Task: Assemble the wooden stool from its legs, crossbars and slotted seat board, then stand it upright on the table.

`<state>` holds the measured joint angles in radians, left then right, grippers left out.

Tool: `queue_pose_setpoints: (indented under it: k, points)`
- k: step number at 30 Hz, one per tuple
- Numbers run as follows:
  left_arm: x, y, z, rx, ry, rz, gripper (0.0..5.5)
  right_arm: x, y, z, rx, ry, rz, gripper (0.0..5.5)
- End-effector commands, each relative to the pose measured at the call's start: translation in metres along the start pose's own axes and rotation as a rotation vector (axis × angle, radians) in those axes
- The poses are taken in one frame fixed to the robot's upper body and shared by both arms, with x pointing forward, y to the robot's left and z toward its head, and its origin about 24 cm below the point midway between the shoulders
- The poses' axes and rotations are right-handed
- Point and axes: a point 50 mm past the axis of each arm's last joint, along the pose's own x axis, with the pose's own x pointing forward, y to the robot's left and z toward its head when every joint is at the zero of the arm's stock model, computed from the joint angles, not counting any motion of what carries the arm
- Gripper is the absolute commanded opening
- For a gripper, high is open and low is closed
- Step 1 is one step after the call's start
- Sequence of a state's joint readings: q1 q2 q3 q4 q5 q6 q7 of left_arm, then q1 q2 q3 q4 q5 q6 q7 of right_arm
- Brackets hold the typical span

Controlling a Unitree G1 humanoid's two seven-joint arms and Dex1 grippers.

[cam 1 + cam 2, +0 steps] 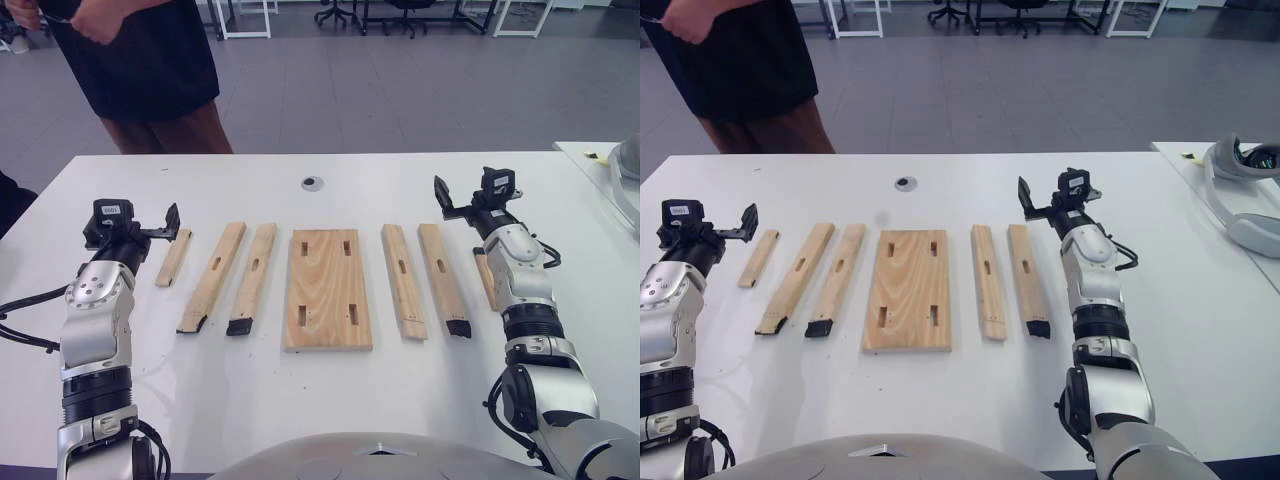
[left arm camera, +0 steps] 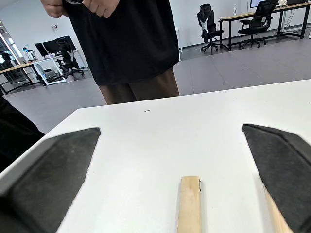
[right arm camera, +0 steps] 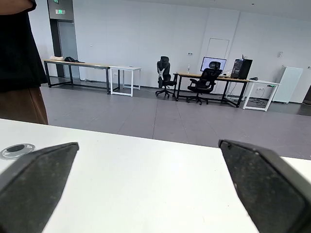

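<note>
Centrally, the slotted seat board (image 1: pixel 327 288) is lying flat on the white bench (image 1: pixel 250 400). Two legs (image 1: pixel 212 276) are lying just beside it on either side, and a short crossbar (image 1: pixel 173 257) is lying outermost on the left. The left tool (image 2: pixel 171 129) is hovering wide open and empty at that crossbar's far end. The right tool (image 3: pixel 148 144) is gaping likewise, holding nothing. Seemingly the first pick is beginning: the left fingers should be straddling the crossbar's narrow width squarely before closing, keeping it level. A small white label (image 1: pixel 112 209) is showing on the left wrist, too small to read.
</note>
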<state>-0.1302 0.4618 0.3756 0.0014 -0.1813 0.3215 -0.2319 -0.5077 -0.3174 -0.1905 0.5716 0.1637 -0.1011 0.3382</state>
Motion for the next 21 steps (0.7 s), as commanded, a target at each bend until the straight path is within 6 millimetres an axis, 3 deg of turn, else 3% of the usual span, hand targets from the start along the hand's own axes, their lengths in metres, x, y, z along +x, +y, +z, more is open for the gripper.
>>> queue_pose_setpoints:
  k: [1,6,8,21]
  points:
    - [-0.005,0.008,-0.030,0.046,0.133,-0.004,5.38,0.001,0.002,0.002,0.000,-0.001,0.008,5.40]
    - [-0.019,0.006,-0.092,-0.028,0.439,-0.075,5.38,0.002,0.004,0.002,-0.004,0.002,0.014,5.40]
    - [-0.024,0.004,-0.103,-0.032,0.494,-0.102,5.04,0.003,0.006,0.002,-0.004,0.002,0.018,5.40]
    - [-0.038,0.003,-0.093,-0.027,0.492,-0.138,2.79,0.004,0.008,0.002,-0.019,-0.002,0.015,5.40]
